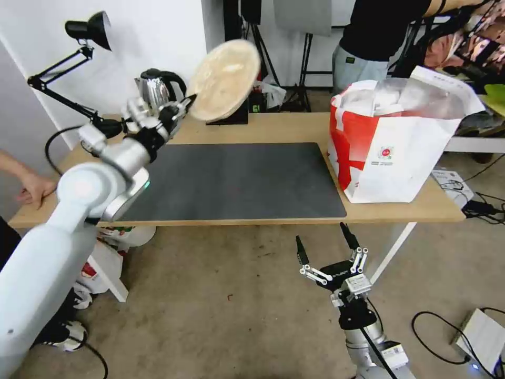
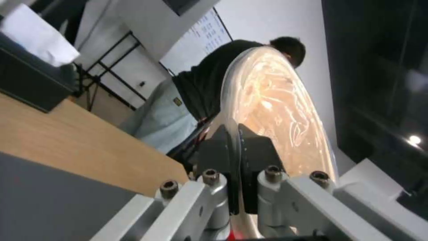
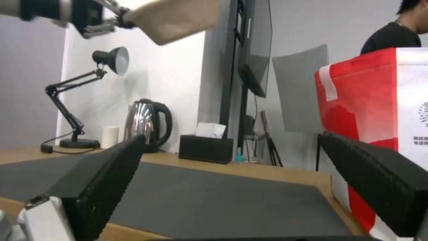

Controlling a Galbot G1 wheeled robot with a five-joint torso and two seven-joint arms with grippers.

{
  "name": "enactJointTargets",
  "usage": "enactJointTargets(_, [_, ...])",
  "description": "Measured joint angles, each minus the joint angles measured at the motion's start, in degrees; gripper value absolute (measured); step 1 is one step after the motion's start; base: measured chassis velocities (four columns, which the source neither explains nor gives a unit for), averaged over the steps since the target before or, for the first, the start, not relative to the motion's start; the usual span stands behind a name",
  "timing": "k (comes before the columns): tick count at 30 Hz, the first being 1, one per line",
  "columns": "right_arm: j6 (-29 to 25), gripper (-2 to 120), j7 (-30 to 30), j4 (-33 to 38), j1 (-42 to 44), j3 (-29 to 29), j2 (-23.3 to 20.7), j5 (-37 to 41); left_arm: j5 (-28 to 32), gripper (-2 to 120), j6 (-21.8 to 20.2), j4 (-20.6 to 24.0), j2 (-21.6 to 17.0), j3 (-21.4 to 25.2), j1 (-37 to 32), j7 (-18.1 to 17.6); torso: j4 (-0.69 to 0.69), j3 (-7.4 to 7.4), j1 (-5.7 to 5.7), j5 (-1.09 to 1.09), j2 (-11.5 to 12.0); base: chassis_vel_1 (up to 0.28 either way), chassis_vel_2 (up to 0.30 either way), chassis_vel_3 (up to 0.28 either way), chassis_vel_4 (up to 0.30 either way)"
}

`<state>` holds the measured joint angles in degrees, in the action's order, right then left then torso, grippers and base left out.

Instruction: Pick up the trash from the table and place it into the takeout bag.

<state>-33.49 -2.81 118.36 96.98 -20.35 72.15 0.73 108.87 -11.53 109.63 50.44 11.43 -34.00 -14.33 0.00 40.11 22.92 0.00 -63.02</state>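
Kettle (image 1: 158, 89), desk lamp (image 1: 87, 29), tissue box (image 3: 206, 148).

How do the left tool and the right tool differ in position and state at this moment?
The left tool is raised above the table, while the right tool is held in front of the table's front edge. The left tool is shut on the rim of the beige paper bowl, held tilted in the air; the right tool is open and holds nothing. Both have black fingers.
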Motion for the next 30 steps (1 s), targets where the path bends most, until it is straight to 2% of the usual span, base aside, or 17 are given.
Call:
enactJointTargets(2, [0.00,100,0.00,0.00,0.00,0.00,0.00,0.00,-0.12,1,0.02,-1.78,0.78,-2.73,2.70,0.22,0.00,0.00,0.00,-0.01,0.00,0.000,0.000,0.000,0.000])
enactJointTargets(4, [0.00,100,0.00,0.00,0.00,0.00,0.00,0.00,-0.16,1,0.02,-2.11,0.98,-3.25,3.25,0.23,0.00,0.00,0.00,0.00,0.00,0.000,0.000,0.000,0.000])
enactJointTargets(7, [0.00,100,0.01,0.00,0.00,0.00,0.00,0.00,-0.63,1,0.02,-4.23,3.22,-7.42,7.63,0.23,0.02,0.00,0.00,0.00,0.00,0.000,0.000,0.000,0.000])
enactJointTargets(10, [0.00,100,0.00,0.00,0.00,0.00,0.00,0.00,-0.87,1,0.03,-5.25,4.60,-9.42,9.74,0.15,0.00,0.00,0.00,0.01,0.00,0.000,0.000,0.000,0.000])
enactJointTargets(12, [0.00,100,0.00,0.00,0.00,0.00,0.00,0.00,-1.20,1,0.03,-7.91,6.91,-13.09,13.65,0.03,0.00,0.00,0.00,0.01,0.00,0.000,0.000,0.000,0.000])
enactJointTargets(17, [0.00,100,0.00,0.00,0.00,0.00,0.00,0.00,-1.55,1,0.07,-12.00,9.68,-17.27,18.17,-0.06,0.00,0.01,0.00,0.00,0.00,0.000,0.000,0.000,0.000])
enactJointTargets(23, [0.00,100,0.00,0.00,0.00,0.00,0.00,0.00,-1.75,1,0.19,-15.55,12.61,-20.47,21.93,-0.12,0.00,0.00,0.00,0.01,0.00,0.000,0.000,0.000,0.000])
enactJointTargets(30, [0.00,100,0.00,0.00,0.00,0.00,0.00,0.00,-1.87,1,0.23,-22.34,17.16,-25.04,28.72,-0.05,0.00,0.00,0.00,0.01,0.00,0.000,0.000,0.000,0.000])
